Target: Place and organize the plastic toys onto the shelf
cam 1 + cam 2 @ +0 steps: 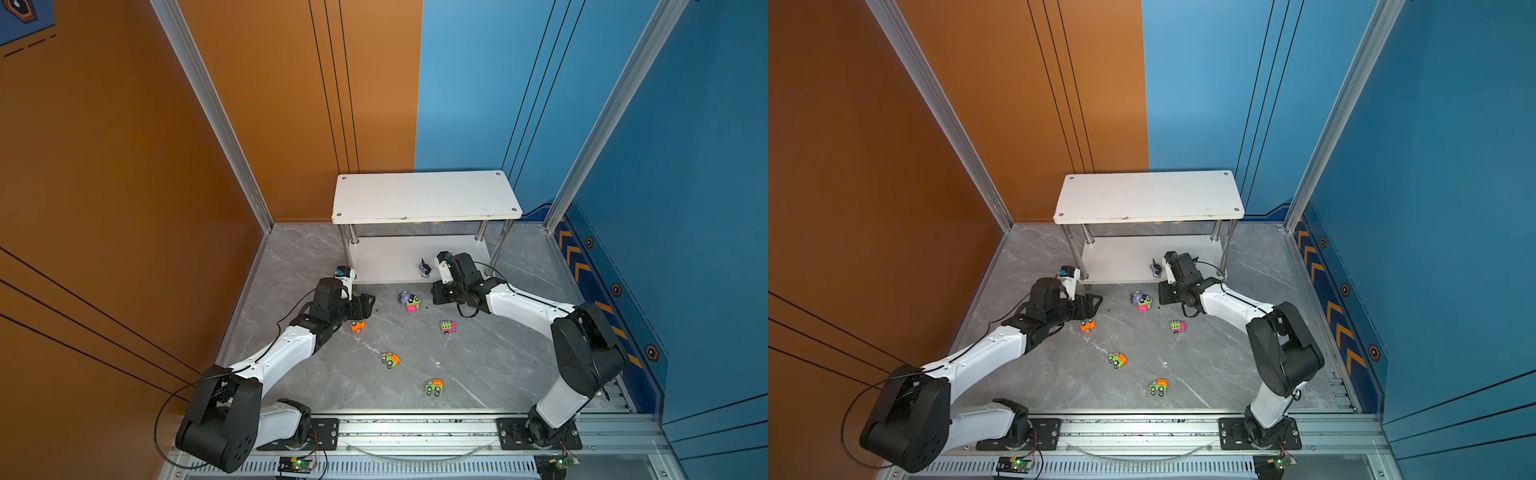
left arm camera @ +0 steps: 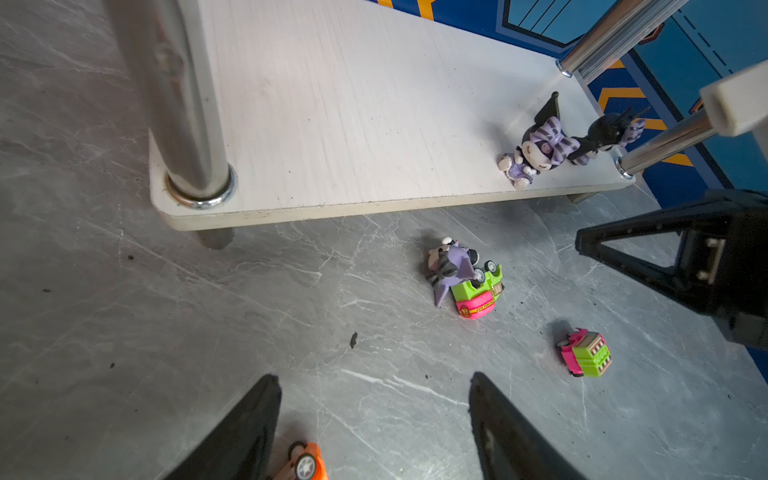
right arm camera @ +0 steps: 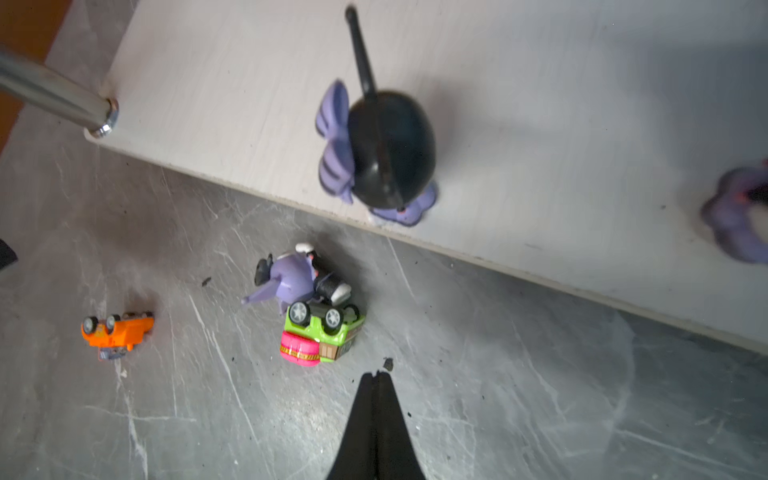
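Wrist cams only: right gripper [image 3: 376, 375] pinched together, empty; left gripper [image 2: 372, 376] spread wide, empty.

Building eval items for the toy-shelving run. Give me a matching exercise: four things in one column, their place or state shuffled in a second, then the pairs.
A. orange plastic toy car
B. wheels-up green plastic truck with pink drum
C. black-and-purple cat-eared figurine
D. right gripper

1. shut, holding nothing
2. on the lower board of the white two-tier shelf
3. on the table, touching a fallen purple figurine
4. on the table, by the open left gripper

Pairs: A-4, B-3, C-2, D-1
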Action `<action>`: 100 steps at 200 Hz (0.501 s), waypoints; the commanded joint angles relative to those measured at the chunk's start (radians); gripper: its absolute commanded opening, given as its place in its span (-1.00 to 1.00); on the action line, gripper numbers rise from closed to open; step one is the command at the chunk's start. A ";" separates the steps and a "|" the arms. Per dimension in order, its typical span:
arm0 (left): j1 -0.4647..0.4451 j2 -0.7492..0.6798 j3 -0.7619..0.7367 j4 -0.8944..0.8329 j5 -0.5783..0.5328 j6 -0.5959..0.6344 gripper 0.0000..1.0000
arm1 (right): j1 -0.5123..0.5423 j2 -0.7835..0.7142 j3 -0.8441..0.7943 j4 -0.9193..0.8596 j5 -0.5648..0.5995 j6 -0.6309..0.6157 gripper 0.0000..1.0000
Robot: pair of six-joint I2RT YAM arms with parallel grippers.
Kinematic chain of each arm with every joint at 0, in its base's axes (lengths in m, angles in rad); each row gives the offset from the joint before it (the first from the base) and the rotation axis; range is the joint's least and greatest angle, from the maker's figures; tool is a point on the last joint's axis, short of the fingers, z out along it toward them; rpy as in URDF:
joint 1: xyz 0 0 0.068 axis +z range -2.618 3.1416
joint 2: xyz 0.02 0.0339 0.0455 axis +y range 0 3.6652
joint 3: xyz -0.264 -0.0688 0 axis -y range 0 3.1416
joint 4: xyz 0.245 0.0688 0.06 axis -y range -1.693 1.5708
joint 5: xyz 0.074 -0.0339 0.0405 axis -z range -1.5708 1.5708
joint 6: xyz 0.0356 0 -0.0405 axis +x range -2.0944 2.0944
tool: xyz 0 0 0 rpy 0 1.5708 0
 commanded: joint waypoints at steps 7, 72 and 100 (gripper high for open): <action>-0.007 0.008 0.015 0.002 0.017 -0.004 0.46 | -0.013 0.007 0.025 0.038 0.045 0.065 -1.00; -0.006 0.007 0.015 -0.002 0.015 -0.001 0.46 | 0.014 -0.088 -0.077 0.153 0.165 0.041 -1.00; -0.007 0.017 0.015 0.006 0.018 -0.006 0.46 | 0.034 -0.089 -0.062 0.146 0.193 0.019 -1.00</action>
